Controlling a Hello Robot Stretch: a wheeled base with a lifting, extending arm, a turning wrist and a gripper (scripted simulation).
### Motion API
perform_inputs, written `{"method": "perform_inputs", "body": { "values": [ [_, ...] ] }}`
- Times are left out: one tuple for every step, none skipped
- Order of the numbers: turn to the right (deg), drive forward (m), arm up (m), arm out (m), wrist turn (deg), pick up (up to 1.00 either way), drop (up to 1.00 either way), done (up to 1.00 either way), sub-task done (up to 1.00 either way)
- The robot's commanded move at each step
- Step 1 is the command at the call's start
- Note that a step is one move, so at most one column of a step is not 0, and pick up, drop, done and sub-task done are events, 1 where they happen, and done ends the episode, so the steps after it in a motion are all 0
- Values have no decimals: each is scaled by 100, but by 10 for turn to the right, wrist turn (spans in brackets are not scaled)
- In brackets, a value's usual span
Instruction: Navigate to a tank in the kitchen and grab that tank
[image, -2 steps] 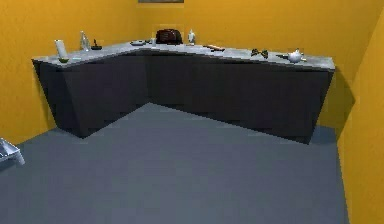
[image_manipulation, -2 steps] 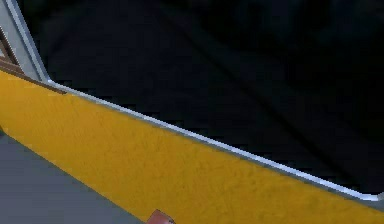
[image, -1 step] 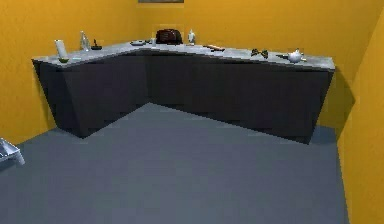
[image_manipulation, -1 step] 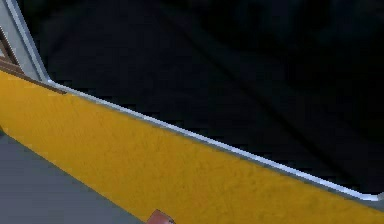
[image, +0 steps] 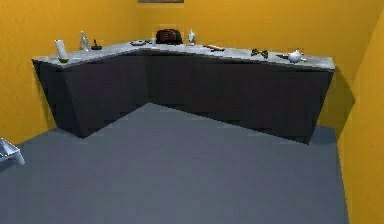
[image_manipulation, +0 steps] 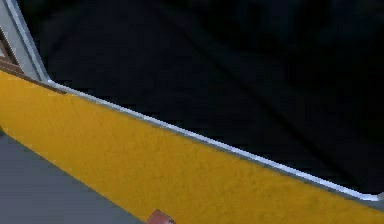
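An L-shaped dark counter (image: 190, 85) with a pale grey top stands in the far corner of a yellow-walled room in the forward view. Small things lie along its top. At the left end stands a white bottle-like shape (image: 62, 48), with two small items (image: 88, 43) beside it. Near the corner sits a dark reddish-brown object (image: 168, 36), and a small white item (image: 191, 37) stands to its right. Toward the right end lie a dark small thing (image: 260, 53) and a white rounded thing (image: 295, 56). I cannot tell which of them is the tank.
Open grey floor (image: 180, 170) stretches between me and the counter. A pale furniture edge (image: 8, 152) pokes in at the forward view's left. In the arm side view a yellow wall (image_manipulation: 150, 165) with a large dark window (image_manipulation: 220, 70) runs close alongside.
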Motion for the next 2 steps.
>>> {"method": "perform_inputs", "body": {
  "values": [
    [0, 0, 0, 0, 0, 100, 0, 0, 0],
    [0, 0, 10, 0, 0, 0, 0, 0, 0]
  ]
}}
